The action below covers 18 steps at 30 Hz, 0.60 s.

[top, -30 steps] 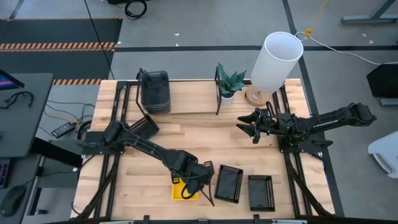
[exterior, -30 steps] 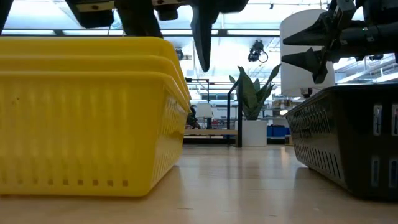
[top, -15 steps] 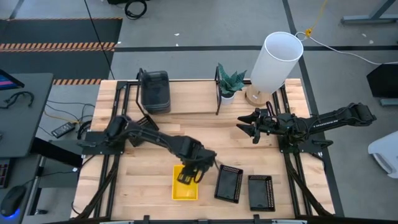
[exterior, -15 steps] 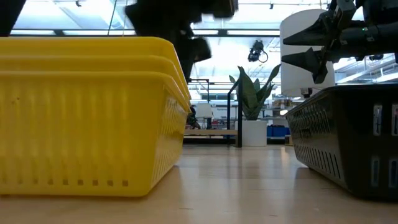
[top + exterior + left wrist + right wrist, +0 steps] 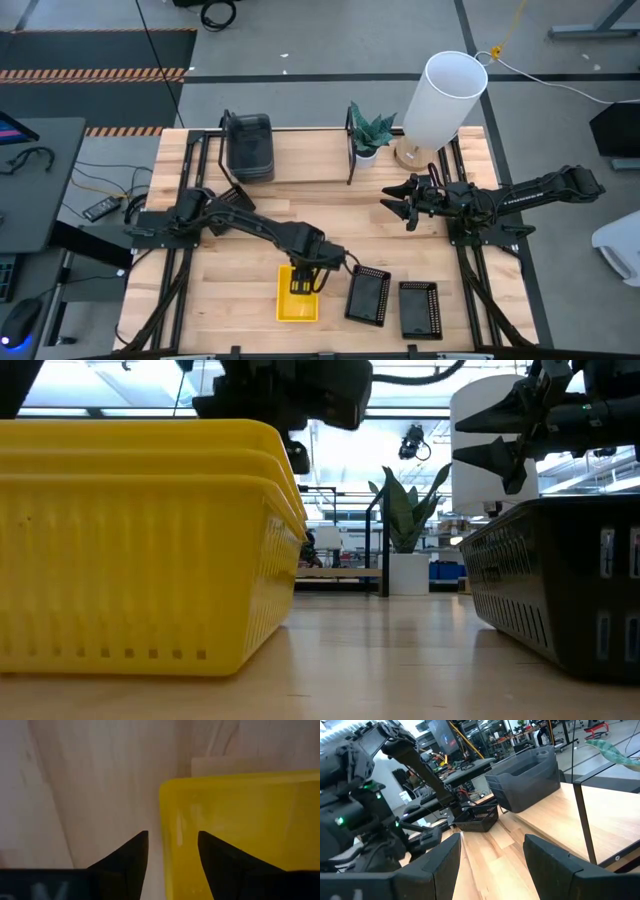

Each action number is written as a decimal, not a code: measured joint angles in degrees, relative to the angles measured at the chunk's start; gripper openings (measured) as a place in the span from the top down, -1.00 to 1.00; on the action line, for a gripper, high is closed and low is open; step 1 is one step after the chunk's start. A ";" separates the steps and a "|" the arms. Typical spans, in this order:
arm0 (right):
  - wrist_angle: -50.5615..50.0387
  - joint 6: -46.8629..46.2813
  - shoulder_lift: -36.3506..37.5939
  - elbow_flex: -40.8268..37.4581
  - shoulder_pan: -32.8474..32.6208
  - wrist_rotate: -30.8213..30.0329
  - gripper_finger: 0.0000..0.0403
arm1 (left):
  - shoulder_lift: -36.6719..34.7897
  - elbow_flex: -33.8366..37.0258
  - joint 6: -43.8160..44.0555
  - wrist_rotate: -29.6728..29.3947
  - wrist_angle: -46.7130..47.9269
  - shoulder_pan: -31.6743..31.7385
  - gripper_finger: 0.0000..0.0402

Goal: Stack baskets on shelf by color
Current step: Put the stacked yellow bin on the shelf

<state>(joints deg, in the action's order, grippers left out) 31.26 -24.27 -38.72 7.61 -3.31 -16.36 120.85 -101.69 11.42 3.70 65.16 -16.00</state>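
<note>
Three nested yellow baskets (image 5: 297, 303) (image 5: 140, 550) rest on their bottom on the tabletop near its near edge. My left gripper (image 5: 303, 281) (image 5: 170, 837) hangs open over the stack's far end. One finger is over the wood outside the yellow end wall (image 5: 167, 820), the other is over the inside, and I see no touch. Two black mesh baskets (image 5: 368, 296) (image 5: 420, 308) lie to the right of the stack. Grey baskets (image 5: 250, 148) stand on the shelf (image 5: 305, 160). My right gripper (image 5: 392, 202) (image 5: 492, 845) waits open at the table's right.
Another black mesh basket (image 5: 232, 203) (image 5: 477, 815) lies under the left arm near the shelf. A small potted plant (image 5: 370, 135) stands at the shelf's right end frame, with a white cylindrical lamp (image 5: 440, 100) beyond it. Bare wood lies mid-table between the two grippers.
My left gripper has moved a little toward the table's far edge, from the yellow stack's near right side to its far end, and has turned at the wrist. The yellow stack has stayed where it was.
</note>
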 joint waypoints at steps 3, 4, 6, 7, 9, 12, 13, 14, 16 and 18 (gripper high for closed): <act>-0.03 0.00 0.00 0.00 0.00 0.00 -0.10 | 0.92 -0.04 0.87 -0.85 1.08 -0.10 0.12; -0.02 0.00 -0.02 0.01 0.00 -0.02 -0.10 | 1.31 -0.04 1.49 -1.12 1.13 -0.07 0.13; 0.24 0.00 0.00 0.01 0.00 0.00 -0.10 | 2.54 -0.04 1.88 -1.40 2.38 0.10 0.16; 0.20 0.00 0.00 0.01 0.00 0.00 -0.10 | 2.99 0.00 1.90 -1.44 2.89 0.17 0.17; 0.25 0.00 -0.02 0.01 0.00 0.00 -0.10 | 3.99 0.00 1.71 -1.53 2.62 0.27 0.20; -0.03 0.00 -0.05 0.01 0.00 0.00 -0.10 | 4.96 0.00 1.04 -1.46 2.69 0.41 0.26; 0.01 0.00 -0.05 0.00 0.00 0.00 -0.10 | 4.99 0.00 0.47 -1.49 2.66 0.41 0.28; 0.02 0.00 -0.04 0.00 0.00 -0.02 -0.10 | 4.99 0.00 0.30 -1.55 2.50 0.43 0.30; 0.00 0.00 -0.07 0.01 0.00 0.00 -0.10 | 4.99 0.00 -0.04 -2.06 2.26 0.49 0.34; 0.00 0.00 -0.04 0.01 0.00 -0.02 -0.10 | 4.99 0.00 -0.02 -2.22 2.36 0.50 0.39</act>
<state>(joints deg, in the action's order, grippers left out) 31.26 -24.27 -38.76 7.62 -3.31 -16.38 125.84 -101.69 11.39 1.48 67.52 -15.50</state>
